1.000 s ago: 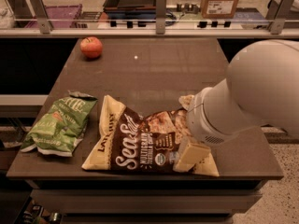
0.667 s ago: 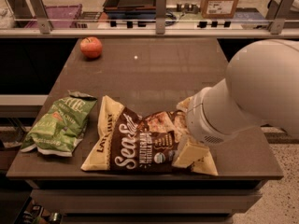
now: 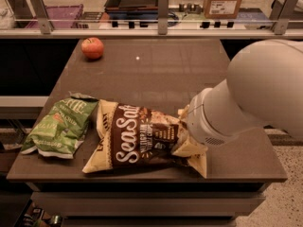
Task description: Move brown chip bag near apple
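Observation:
The brown chip bag (image 3: 137, 136) lies flat near the table's front edge, with white "Sea Salt" lettering and pale yellow corners. The apple (image 3: 93, 48) sits at the far left of the table, well apart from the bag. My gripper is at the bag's right end, hidden behind my white arm (image 3: 215, 122). The bag's right end looks crumpled where the arm meets it.
A green chip bag (image 3: 60, 126) lies at the front left, its right edge next to the brown bag. The brown table (image 3: 180, 70) ends close in front of both bags. A counter with a rail, trays and a cardboard box (image 3: 222, 1) runs behind.
The brown chip bag has bunched up at its right end, its left end staying by the green bag. My arm has barely moved.

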Controlling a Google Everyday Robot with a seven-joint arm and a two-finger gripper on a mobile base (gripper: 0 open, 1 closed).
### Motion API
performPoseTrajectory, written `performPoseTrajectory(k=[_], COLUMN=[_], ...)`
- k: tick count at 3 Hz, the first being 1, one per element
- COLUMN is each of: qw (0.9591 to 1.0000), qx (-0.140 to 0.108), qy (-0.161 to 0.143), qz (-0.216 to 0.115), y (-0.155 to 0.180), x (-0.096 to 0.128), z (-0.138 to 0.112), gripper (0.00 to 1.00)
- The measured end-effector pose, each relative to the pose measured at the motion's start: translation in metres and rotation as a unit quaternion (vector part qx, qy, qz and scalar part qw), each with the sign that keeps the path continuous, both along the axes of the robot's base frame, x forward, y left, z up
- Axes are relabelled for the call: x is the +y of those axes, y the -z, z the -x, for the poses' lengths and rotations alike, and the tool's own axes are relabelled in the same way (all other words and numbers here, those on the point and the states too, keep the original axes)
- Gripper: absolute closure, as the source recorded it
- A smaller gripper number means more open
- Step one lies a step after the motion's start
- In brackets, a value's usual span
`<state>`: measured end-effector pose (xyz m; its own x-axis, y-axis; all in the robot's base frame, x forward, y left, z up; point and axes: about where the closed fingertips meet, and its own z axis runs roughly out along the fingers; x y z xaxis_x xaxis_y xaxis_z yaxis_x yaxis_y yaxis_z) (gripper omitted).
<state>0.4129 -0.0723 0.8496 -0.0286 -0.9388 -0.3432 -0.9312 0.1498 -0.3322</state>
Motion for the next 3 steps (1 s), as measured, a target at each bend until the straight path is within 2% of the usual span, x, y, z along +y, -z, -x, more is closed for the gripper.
performPoseTrajectory(k=[1,3], qw=[1.0000,1.0000], qx=[0.000,0.002], qy=[-0.001,0.001], qz=[0.000,0.007], y=[0.0003,-0.0014], x=[0.0010,-0.0004], z=[0.0000,-0.0034], gripper=[1.00,1.00])
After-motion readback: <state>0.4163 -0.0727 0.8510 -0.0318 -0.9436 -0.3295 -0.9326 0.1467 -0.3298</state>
